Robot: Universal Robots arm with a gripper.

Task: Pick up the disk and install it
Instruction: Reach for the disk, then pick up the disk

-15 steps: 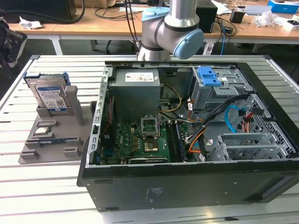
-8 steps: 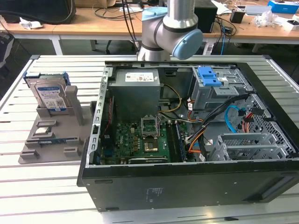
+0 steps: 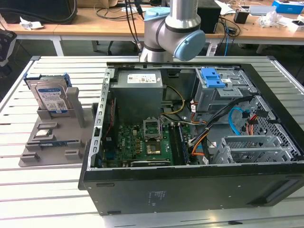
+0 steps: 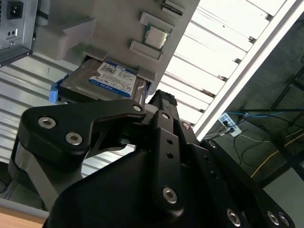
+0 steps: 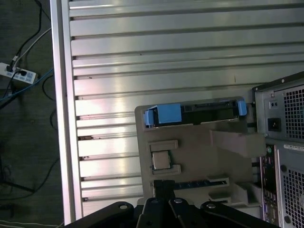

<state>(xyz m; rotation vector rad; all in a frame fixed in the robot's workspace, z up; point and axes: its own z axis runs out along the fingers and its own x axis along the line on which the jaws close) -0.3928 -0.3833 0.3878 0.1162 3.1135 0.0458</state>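
The disk [image 3: 50, 97] stands upright in a slot at the far end of a grey holder [image 3: 52, 142], on the exterior view's left. It is a silver drive with a white-and-blue label, framed by a blue rail bracket. The second wrist view shows its labelled face [image 4: 107, 80], and the first wrist view shows its blue-framed top edge [image 5: 194, 111]. My gripper [image 4: 156, 102] is black and hangs well above the holder, apart from the disk. In the first wrist view the gripper [image 5: 164, 190] is over the holder's end opposite the disk.
A small square silver chip [image 3: 43, 132] lies in a recess of the holder. The open black computer case [image 3: 190, 185] fills the table's middle and right, with a drive cage and blue latch [image 3: 212, 77] at its far right. The slatted metal table [image 3: 57, 199] ends beyond the holder.
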